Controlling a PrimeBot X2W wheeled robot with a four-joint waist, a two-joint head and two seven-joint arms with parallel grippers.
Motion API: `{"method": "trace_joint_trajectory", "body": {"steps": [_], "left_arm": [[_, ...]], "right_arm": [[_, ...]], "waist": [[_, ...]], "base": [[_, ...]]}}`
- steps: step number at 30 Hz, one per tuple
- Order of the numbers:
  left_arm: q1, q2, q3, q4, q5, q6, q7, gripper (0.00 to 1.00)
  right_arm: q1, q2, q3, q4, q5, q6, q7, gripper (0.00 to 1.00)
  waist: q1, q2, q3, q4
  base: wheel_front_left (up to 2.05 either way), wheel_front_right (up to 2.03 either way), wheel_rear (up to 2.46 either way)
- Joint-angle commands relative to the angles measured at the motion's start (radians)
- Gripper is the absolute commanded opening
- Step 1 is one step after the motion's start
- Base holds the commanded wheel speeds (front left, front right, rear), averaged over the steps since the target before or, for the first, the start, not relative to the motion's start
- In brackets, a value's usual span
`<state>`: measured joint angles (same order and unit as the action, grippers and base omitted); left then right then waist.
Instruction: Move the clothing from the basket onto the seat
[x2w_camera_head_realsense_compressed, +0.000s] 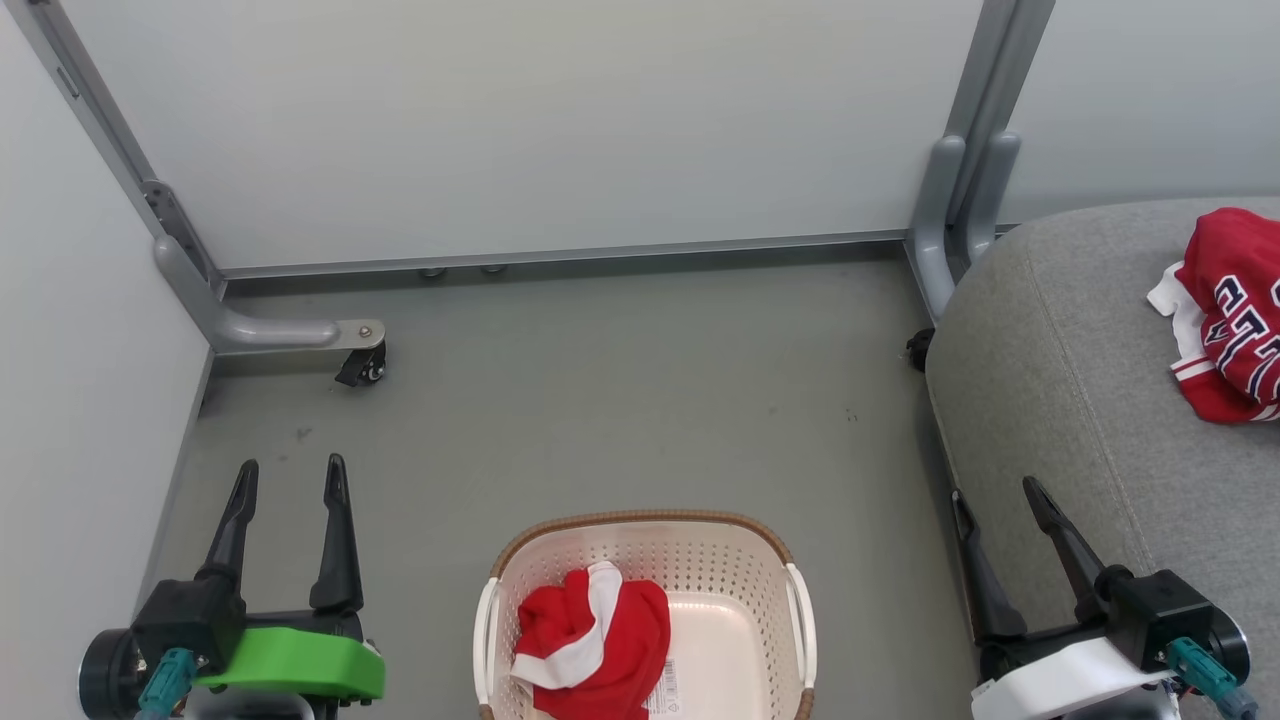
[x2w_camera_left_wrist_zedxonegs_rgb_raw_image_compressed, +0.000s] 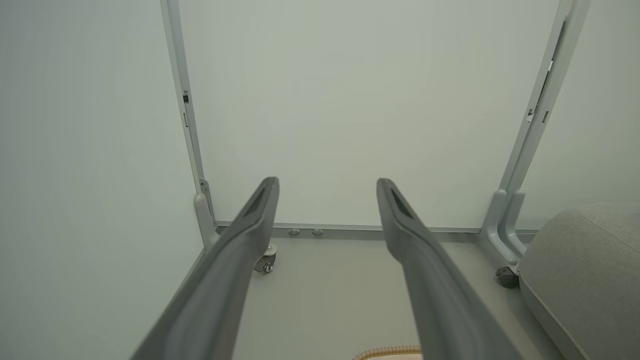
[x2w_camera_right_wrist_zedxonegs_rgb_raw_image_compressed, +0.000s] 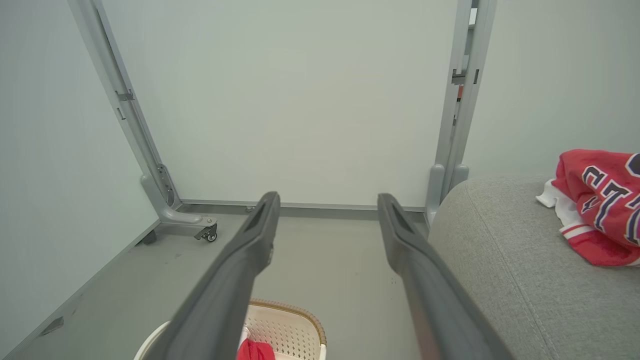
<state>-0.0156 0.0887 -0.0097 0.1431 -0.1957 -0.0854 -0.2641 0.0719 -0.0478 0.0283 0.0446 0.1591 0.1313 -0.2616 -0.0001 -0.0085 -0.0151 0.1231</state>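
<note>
Near centre, smooth cream perforated plastic basket (x2w_camera_head_realsense_compressed: 700, 560), slightly glossy, with brown woven-look rim; within, soft crumpled red-and-white cloth jersey (x2w_camera_head_realsense_compressed: 600, 640). Right, matt grey coarse-woven fabric seat cushion (x2w_camera_head_realsense_compressed: 1060, 420), stitched seams. Far, smooth satin grey metal frame posts (x2w_camera_head_realsense_compressed: 940, 220).

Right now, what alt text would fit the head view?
A red-and-white jersey lies in a cream basket on the grey floor; a second red jersey sits on the grey sofa seat at right. The left claw and right claw hang open and empty.
</note>
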Motion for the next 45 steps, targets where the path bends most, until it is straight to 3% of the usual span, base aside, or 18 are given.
{"method": "trace_joint_trajectory", "body": {"steps": [1, 9, 18, 35, 45], "left_arm": [[0.005, -0.002, 0.004, 0.004, 0.005, -0.004, 0.000, 1.00], [-0.019, -0.010, 0.003, 0.018, 0.026, -0.018, 0.000, 1.00], [-0.139, 0.005, -0.062, 0.062, 0.045, -0.037, 0.000, 1.00], [-0.520, 0.123, -0.346, 0.401, 0.013, -0.045, 0.000, 1.00], [-0.669, 0.153, -0.491, 0.642, -0.024, -0.045, 0.000, 1.00]], "right_arm": [[0.006, -0.003, -0.002, 0.002, 0.000, -0.001, -0.003, 1.00], [-0.013, -0.003, 0.007, 0.004, -0.002, -0.001, -0.003, 1.00], [-0.075, -0.003, 0.037, -0.019, -0.011, -0.001, -0.003, 1.00], [-0.324, -0.002, 0.118, -0.099, 0.009, -0.001, -0.003, 1.00], [-0.428, -0.002, 0.138, -0.142, 0.004, -0.001, -0.003, 1.00]], "waist": [[0.0001, 0.0085, 0.001, 0.000], [0.0001, 0.0085, 0.013, -0.012], [0.0001, 0.0085, 0.095, -0.065], [0.0001, 0.0085, 0.440, -0.254], [0.0001, 0.0085, 0.604, -0.302]], "base": [[0.00, 0.00, 0.00], [0.00, 0.00, 0.00], [0.00, 0.00, 0.00], [0.00, 0.00, 0.00], [0.00, 0.00, 0.00]]}}
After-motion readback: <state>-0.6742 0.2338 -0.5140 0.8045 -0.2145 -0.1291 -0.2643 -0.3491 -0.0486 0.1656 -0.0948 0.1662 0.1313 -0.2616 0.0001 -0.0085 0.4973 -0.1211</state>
